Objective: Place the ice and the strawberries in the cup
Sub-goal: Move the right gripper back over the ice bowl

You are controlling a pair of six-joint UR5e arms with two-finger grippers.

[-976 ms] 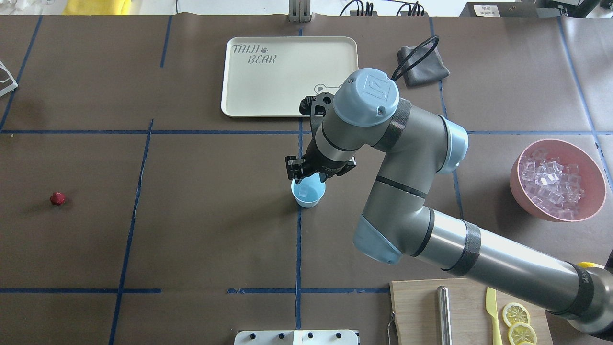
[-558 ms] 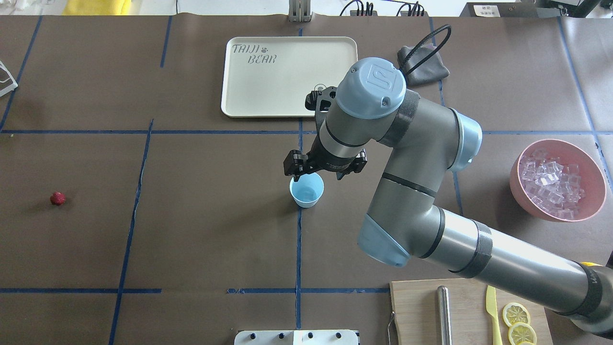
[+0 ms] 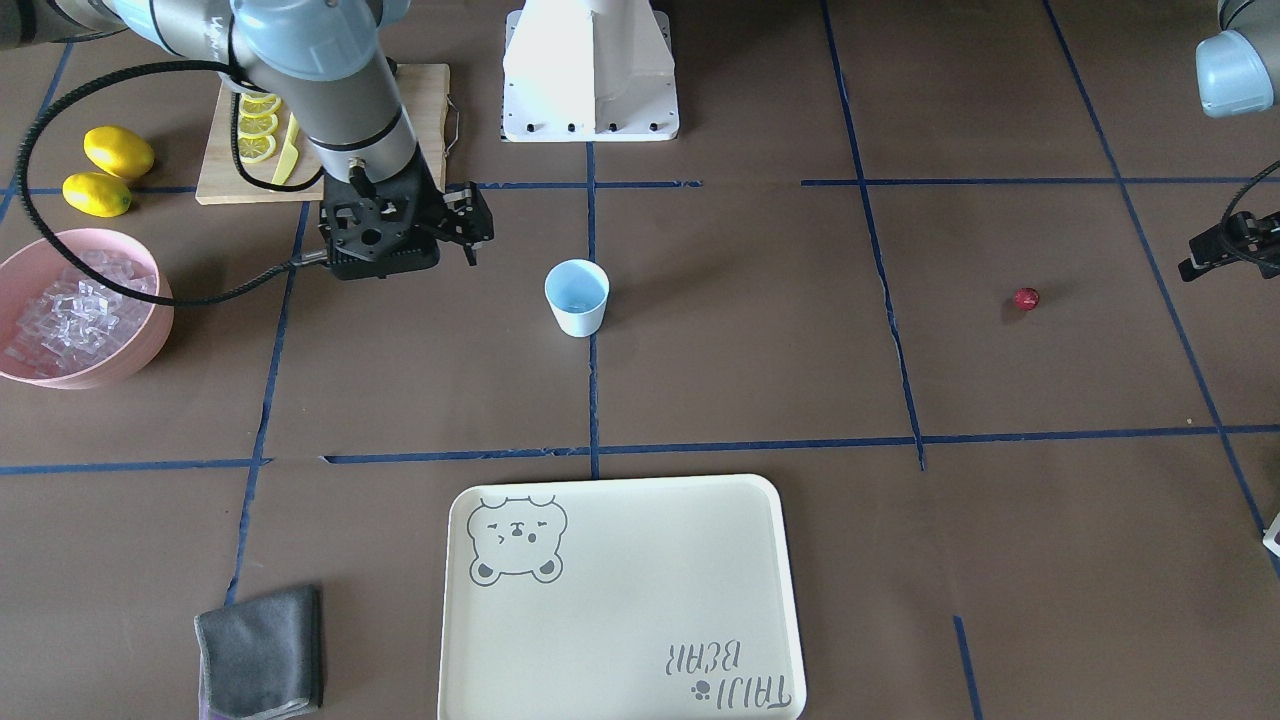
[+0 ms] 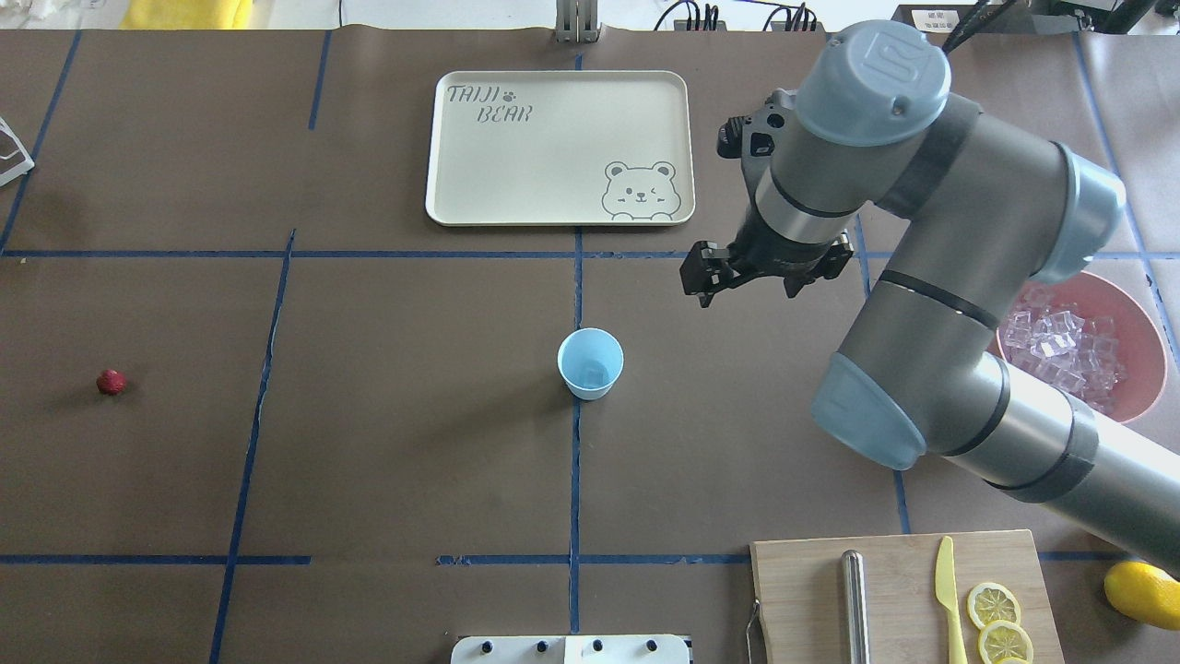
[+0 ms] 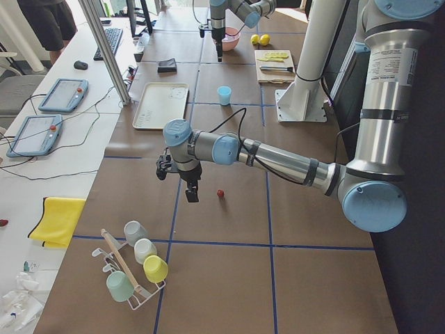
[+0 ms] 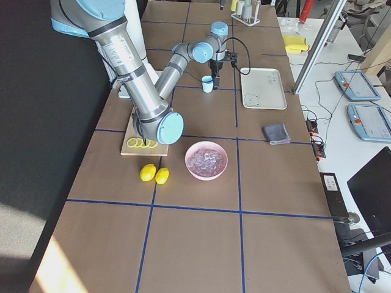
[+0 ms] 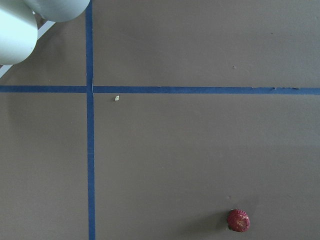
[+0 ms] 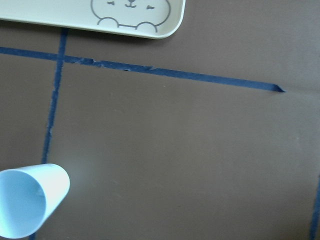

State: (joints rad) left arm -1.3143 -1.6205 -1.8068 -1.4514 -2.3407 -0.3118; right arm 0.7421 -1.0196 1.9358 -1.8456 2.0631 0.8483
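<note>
Near the middle of the brown table, the light-blue cup stands upright on a blue tape line, with one clear ice cube faintly visible inside. Between the cup and a pink bowl heaped with ice cubes, the right gripper hangs above bare table, apart from both. Its jaws are wide open. Well away on the robot's left side, the strawberry lies alone on the table. The left gripper hovers near it without touching, and its jaw position cannot be told.
</note>
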